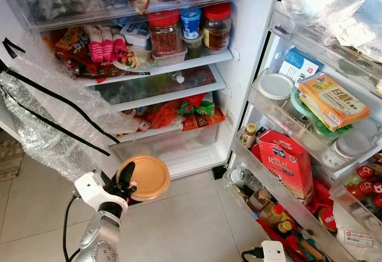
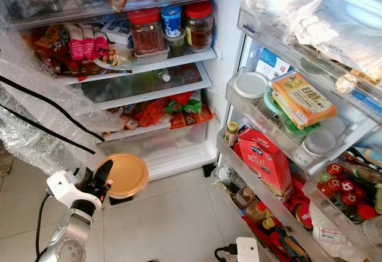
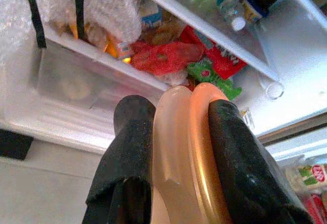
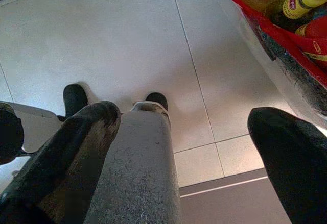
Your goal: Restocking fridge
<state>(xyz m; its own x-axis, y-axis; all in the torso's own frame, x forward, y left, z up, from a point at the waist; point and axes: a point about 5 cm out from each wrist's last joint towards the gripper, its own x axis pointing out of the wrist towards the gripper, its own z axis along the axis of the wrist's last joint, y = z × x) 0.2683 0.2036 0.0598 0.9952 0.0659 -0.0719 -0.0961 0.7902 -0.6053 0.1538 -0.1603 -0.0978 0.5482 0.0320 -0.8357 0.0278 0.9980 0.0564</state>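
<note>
While the fridge (image 1: 239,65) stands open, the left tool (image 1: 124,185) grips an orange lidded container (image 1: 149,177) at lower left, before the bottom drawer (image 1: 173,145). The right tool (image 4: 184,132) hangs with fingers spread above the floor tiles (image 4: 127,40).

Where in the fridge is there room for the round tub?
The left gripper holds the round tub. The glass shelf under the red-lidded jars holds bottles and a green item. The clear drawer at the bottom looks roomy. The jar shelf and door racks are crowded.
</note>
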